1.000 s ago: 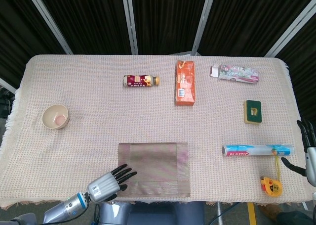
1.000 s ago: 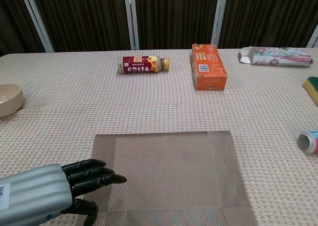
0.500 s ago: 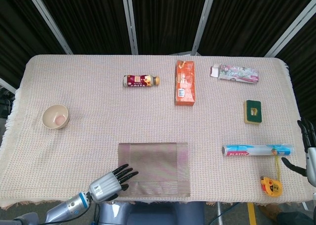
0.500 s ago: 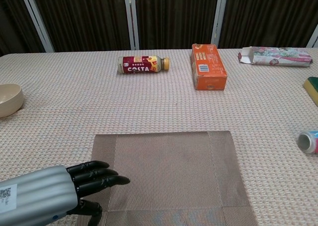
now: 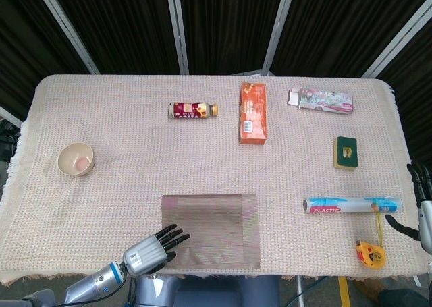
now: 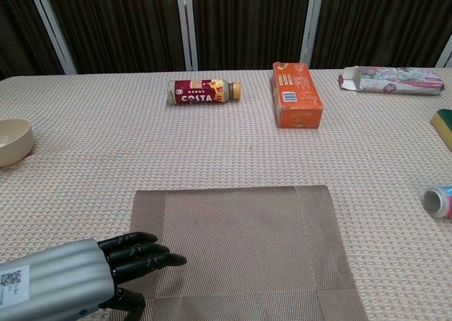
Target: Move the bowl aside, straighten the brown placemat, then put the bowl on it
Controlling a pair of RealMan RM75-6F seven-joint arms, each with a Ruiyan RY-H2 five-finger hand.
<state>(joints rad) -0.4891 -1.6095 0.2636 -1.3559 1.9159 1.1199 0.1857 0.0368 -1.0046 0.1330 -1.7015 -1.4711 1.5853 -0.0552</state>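
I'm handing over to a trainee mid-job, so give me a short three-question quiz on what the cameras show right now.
1. True or false: the bowl sits on the placemat.
2. Which thing lies nearest the tape measure? A) bottle B) plastic wrap roll C) orange box
3. Fill in: the left robot hand has its fingertips at the placemat's near ______ corner.

Key
1. False; it stands apart, near the table's left edge.
2. B
3. left; the hand holds nothing. The right robot hand is at the table's right edge, fingers apart.
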